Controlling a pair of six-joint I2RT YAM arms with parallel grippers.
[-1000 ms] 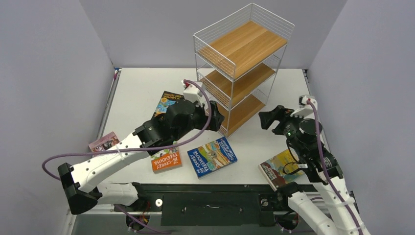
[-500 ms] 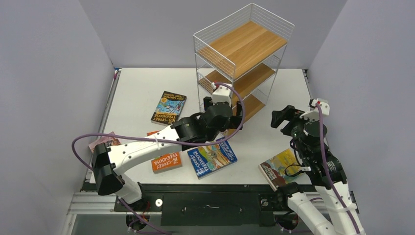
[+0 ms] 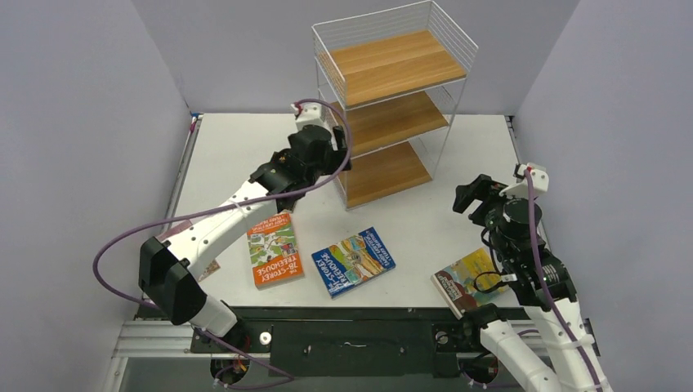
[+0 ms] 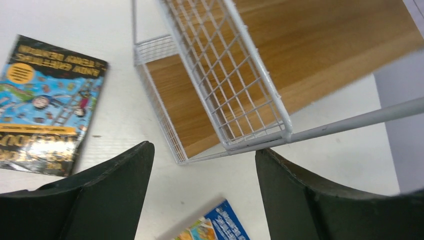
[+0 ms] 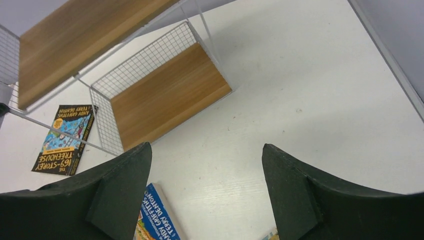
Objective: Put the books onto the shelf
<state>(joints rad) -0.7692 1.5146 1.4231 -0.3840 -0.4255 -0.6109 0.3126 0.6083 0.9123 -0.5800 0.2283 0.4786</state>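
- Between the tips of my left gripper [image 4: 204,150] the gap stands wide: both fingers [image 4: 100,195] are apart and clamp nothing.
- Through that gap, in the left wrist view, a corner of the shelf [image 4: 220,95] shows, with white wire mesh, a corner post and a wooden board.
- From above, my left gripper [image 3: 333,157] sits against the left side of the shelf [image 3: 396,61], about level with the middle tier. I cannot tell whether a finger touches the wire.
- My right gripper [image 5: 206,146] is also spread, with nothing between its fingers [image 5: 305,200].
- From above, my right gripper [image 3: 472,194] hangs over the table [image 3: 237,155], to the right of the shelf and apart from it.
- The shelf stands upright at the far middle of the table, three wooden boards in a white wire frame.
- The dark black-and-blue book [image 4: 45,105] lies flat on the table just beside the shelf's lower left corner. It also shows in the right wrist view [image 5: 64,139].
- The orange book [image 3: 274,249] lies flat near the front edge, partly under my left arm.
- The blue book [image 3: 354,261] lies flat to the right of the orange one, near it but not touching.
- The yellow-brown book [image 3: 467,280] lies at the front right, partly hidden by my right arm.
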